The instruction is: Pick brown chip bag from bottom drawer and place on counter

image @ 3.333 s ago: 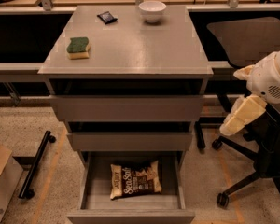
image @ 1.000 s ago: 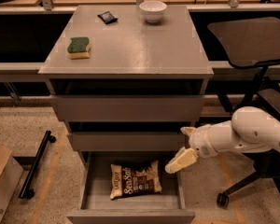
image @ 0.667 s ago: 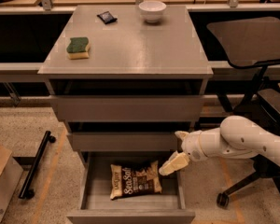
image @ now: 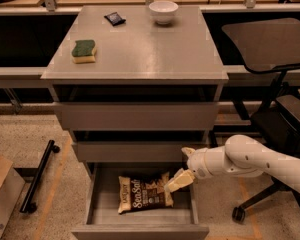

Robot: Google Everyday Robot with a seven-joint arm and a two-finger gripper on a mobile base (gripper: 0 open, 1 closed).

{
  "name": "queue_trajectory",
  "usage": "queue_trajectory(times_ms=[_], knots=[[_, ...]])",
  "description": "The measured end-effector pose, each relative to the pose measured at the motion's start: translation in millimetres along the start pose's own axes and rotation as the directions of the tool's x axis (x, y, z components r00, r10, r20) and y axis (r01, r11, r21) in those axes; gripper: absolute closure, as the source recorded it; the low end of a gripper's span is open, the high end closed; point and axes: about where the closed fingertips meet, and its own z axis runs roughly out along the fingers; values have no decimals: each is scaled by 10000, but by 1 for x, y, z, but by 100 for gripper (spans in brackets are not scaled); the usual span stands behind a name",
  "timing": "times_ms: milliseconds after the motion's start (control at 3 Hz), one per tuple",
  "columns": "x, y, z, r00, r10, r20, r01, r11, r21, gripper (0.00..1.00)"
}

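Note:
The brown chip bag (image: 144, 195), dark brown with cream ends and white "Sea Salt" lettering, lies flat in the open bottom drawer (image: 140, 231). My gripper (image: 177, 181) reaches in from the right on a white arm and hangs just above the bag's right end, at the drawer's right side. The counter (image: 140, 49) is the grey top of the drawer cabinet.
On the counter lie a green and yellow sponge (image: 84, 51), a small black packet (image: 114, 18) and a white bowl (image: 163, 11). A black office chair (image: 277, 59) stands to the right. A black bar (image: 38, 176) and a cardboard box (image: 0, 194) lie on the floor at left.
My arm has come down from the right side and moved left into the bottom drawer, bringing the gripper over the bag's right end. The bag has not moved.

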Motion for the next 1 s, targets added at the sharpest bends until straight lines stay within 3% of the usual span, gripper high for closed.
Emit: queue_trajectory(times_ms=[333, 1000], knots=[[17, 0, 29, 9996, 67, -265, -75, 9996, -288, 0], [84, -22, 103, 9959, 558, -717, -609, 9956, -707, 0]])
